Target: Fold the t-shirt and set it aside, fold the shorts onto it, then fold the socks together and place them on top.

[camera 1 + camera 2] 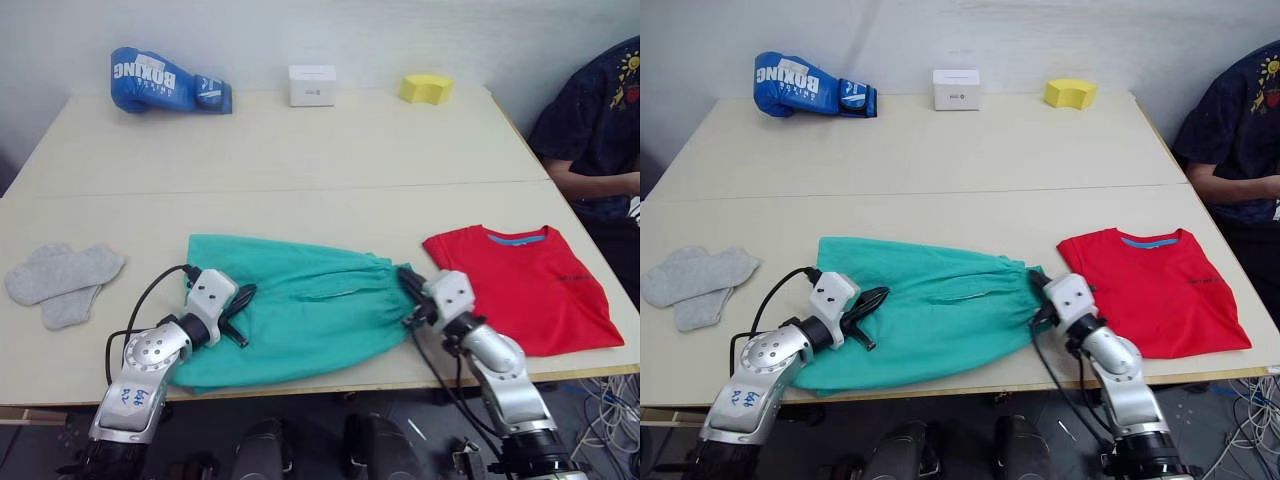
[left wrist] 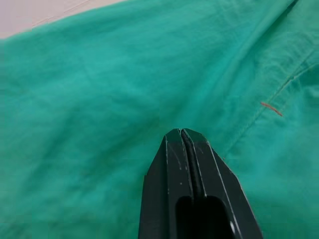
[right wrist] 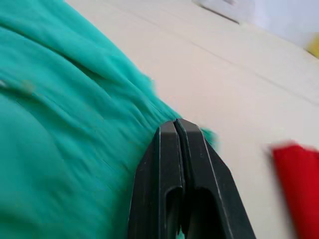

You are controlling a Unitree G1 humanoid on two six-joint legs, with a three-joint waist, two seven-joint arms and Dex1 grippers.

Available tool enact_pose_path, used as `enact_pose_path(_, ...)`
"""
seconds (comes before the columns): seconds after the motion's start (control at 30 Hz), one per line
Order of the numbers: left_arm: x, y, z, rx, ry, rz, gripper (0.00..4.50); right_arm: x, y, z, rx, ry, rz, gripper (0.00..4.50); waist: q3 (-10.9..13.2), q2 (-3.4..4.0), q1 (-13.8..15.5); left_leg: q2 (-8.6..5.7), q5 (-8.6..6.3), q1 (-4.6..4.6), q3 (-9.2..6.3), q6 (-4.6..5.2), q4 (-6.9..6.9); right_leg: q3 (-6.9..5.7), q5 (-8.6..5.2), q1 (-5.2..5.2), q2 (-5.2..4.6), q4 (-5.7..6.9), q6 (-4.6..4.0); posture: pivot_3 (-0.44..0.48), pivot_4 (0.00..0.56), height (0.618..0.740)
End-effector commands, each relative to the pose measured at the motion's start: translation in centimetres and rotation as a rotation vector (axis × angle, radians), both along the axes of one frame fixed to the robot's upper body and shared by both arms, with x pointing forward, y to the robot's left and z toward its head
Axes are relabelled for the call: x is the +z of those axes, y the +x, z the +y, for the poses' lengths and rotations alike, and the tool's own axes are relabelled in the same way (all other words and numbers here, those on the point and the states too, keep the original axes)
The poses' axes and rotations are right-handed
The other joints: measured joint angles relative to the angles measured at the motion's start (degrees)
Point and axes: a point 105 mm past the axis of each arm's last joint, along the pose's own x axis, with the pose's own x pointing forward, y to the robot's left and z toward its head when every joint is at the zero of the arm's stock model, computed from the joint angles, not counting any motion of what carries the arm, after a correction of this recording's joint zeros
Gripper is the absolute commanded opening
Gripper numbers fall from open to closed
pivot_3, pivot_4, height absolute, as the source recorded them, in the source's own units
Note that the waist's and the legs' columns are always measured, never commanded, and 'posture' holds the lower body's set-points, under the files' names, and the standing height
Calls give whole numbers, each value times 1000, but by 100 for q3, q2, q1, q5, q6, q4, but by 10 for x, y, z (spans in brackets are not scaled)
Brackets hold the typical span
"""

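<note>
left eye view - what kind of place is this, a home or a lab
Probably a lab or test room, not a home: two plain tables pushed together against a bare wall, loose cables on the floor, and unrelated props such as a boxing glove and a yellow sponge.

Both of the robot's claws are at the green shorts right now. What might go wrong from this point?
The left gripper is shut over the shorts with no cloth visibly pinched, so a lift may come up empty. The right gripper is shut at the gathered waistband; pulling from one end alone could bunch the shorts. Their near edge lies at the table front, so a drag may slide them off.
</note>
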Motion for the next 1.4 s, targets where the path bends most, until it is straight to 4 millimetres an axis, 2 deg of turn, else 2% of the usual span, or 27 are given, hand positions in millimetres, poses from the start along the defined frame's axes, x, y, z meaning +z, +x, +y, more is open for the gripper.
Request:
enact_pose_path(0.03, 56, -11, -21, -159, -177, -165, 23, 45, -2, 11, 99, 36, -97, 0, 5, 8, -10, 2, 3, -5, -1, -1, 1, 0, -1, -7, 0, 5, -3, 0, 150, 740)
enact_pose_path(0.13, 81, -10, -31, -242, -186, -212, 23, 77, -8, 35, 234, 64, -147, 0, 7, 12, -69, 3, 14, -12, -4, -13, -2, -5, -5, -17, 1, 17, -9, 0, 150, 740)
enact_pose_path(0.23, 90, 3, -44, -294, -159, -218, 23, 90, -7, 62, 346, 86, -142, 0, 7, 12, -96, 6, 38, -7, -8, -42, -6, -13, -6, -13, 11, 20, -10, 0, 150, 740)
enact_pose_path(0.3, 85, 14, -49, -291, -112, -202, 23, 86, -4, 79, 378, 100, -110, 0, 6, 11, -92, 5, 41, -6, -9, -40, -3, -18, -6, -8, 15, 19, -10, 0, 150, 740)
enact_pose_path(0.37, 69, 24, -50, -273, -47, -160, 23, 68, 0, 98, 408, 62, -65, 0, 6, 11, -97, 4, 43, -8, -7, -35, -4, -17, -6, -9, 18, 18, -10, 0, 150, 740)
enact_pose_path(0.43, 53, 30, -48, -237, -27, -113, 23, 53, 4, 108, 394, 62, -33, 0, 6, 11, -102, 4, 51, -9, -3, -21, -5, -16, -6, -9, 20, 16, -9, 0, 150, 740)
enact_pose_path(0.57, 25, 33, -33, -136, -7, -37, 23, 27, 12, 100, 286, 130, 19, 0, 7, 11, -101, 4, 57, -24, 0, -10, -5, -13, -7, -23, 19, 13, -7, 0, 150, 740)
enact_pose_path(0.67, 13, 30, -24, -106, 32, -8, 23, 17, 17, 79, 182, 179, 29, 0, 7, 10, -95, 3, 56, -25, 0, -11, -4, -13, -7, -24, 17, 13, -7, 0, 150, 740)
enact_pose_path(0.73, 7, 27, -20, -102, 41, -1, 23, 29, 15, 66, 161, 205, -23, 0, 7, 11, -88, 2, 42, -24, -4, -35, -2, -15, -5, -23, 11, 15, -4, 0, 150, 740)
enact_pose_path(0.8, 17, 26, -30, -164, -19, -57, 23, 57, -8, 67, 309, 303, -24, 0, 8, 12, -70, -2, 41, -22, -8, -32, -2, -15, -2, -19, 1, 15, -1, 0, 150, 740)
enact_pose_path(0.87, 26, 24, -37, -211, -64, -98, 23, 69, -26, 70, 406, 348, 7, 0, 9, 14, -63, -6, 27, -23, -12, -8, -6, -14, -2, -20, -8, 13, -1, 0, 150, 740)
enact_pose_path(0.9, 33, 22, -45, -257, -84, -121, 5, 74, -33, 64, 413, 416, 57, 167, 8, 14, -67, -5, 24, -24, -13, -3, -6, -14, -2, -20, -8, 12, -1, 0, 150, 740)
enact_pose_path(0.97, 42, 16, -63, -383, -87, -148, 0, 82, -53, 45, 410, 718, 266, 603, 8, 13, -55, -4, 23, -24, -18, -1, -9, -16, -3, -19, -10, 12, -3, 0, 150, 740)
enact_pose_path(1.0, 45, 14, -69, -431, -81, -154, 0, 85, -63, 38, 412, 809, 347, 938, 8, 14, -29, -3, 24, -25, -28, -1, -10, -24, -5, -15, -10, 11, -6, 0, 150, 740)
enact_pose_path(1.07, 46, 11, -75, -478, -74, -157, 0, 86, -73, 27, 377, 884, 446, 1580, 8, 14, 23, -5, 23, -23, -33, 0, -14, -29, -9, -8, -11, 4, -13, 0, 150, 740)
enact_pose_path(1.17, 46, 10, -90, -564, -89, -142, 0, 68, -88, -1, 195, 955, 599, 2708, 9, 14, 45, -6, 20, -21, -28, 11, -13, -30, -10, -6, -10, -1, -14, 0, 150, 740)
enact_pose_path(1.23, 40, 12, -94, -586, -70, -125, 0, 62, -96, -8, 126, 1046, 644, 3402, 9, 14, 69, -5, 22, -22, -30, 14, -11, -33, -10, -4, -5, -3, -13, 0, 150, 740)
enact_pose_path(1.3, 29, 17, -93, -568, -16, -85, 0, 48, -108, -8, 83, 1085, 728, 4156, 9, 15, 53, -4, 22, -21, -29, 15, -8, -32, -9, -1, 1, -7, -11, 0, 150, 740)
enact_pose_path(1.33, 24, 21, -91, -547, 11, -72, 0, 39, -113, -5, 69, 1099, 779, 4440, 9, 14, 54, -4, 23, -22, -29, 17, -11, -31, -7, 0, 3, -11, -7, 0, 150, 740)
enact_pose_path(1.4, 17, 25, -89, -532, 29, -49, 0, 28, -117, 0, 47, 1130, 842, 4478, 9, 15, 42, -1, 23, -21, -30, 17, -10, -31, -6, 4, 7, -20, -2, 0, 150, 740)
